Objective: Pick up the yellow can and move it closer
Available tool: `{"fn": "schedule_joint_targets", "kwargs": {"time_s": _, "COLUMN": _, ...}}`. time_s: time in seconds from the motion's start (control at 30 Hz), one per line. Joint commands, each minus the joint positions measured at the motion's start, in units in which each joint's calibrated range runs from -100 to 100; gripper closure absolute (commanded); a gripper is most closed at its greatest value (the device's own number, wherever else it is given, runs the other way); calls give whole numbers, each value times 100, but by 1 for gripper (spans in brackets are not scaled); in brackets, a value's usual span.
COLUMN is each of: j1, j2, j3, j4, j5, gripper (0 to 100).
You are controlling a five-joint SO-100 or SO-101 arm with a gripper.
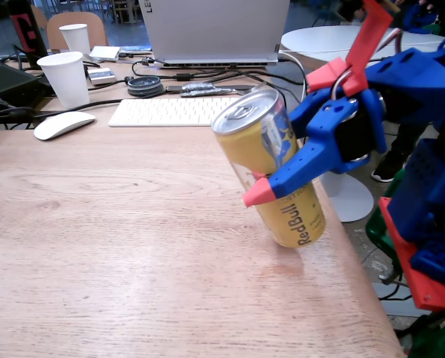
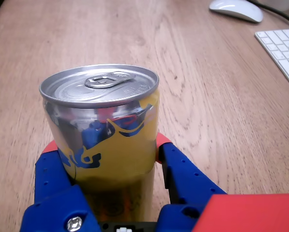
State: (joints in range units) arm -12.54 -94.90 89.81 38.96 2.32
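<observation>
Fixed view: fingers (image 1: 258, 195) clamp tilted yellow can (image 1: 270, 168) near wooden table (image 1: 118, 246) edge; keyboard (image 1: 170, 111) behind.

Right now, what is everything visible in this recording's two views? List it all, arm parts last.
yellow can: one, yellow with silver top, tilted, near the table's right edge in the fixed view, held in the claw
table: one, light wood, under everything
paper cups: two, white, far left
mouse: one, white, in front of the nearer cup
keyboard: one, white, far centre
laptop: one, silver-grey, behind the keyboard
cables: several, black, between laptop and keyboard
round table: one, white, background right
chair: one, tan, background left
claw: one, blue with red fingertips, shut on the can's sides
arm: one, blue and red, right side
</observation>
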Motion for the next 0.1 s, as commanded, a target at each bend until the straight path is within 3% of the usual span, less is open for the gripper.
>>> {"fn": "schedule_joint_targets", "kwargs": {"time_s": 0.0, "j1": -49, "j2": -219, "j3": -369, "j4": -21, "j5": -20, "gripper": 78}}
{"fn": "schedule_joint_targets", "kwargs": {"time_s": 0.07, "j1": -49, "j2": -219, "j3": -369, "j4": -21, "j5": -20, "gripper": 78}}
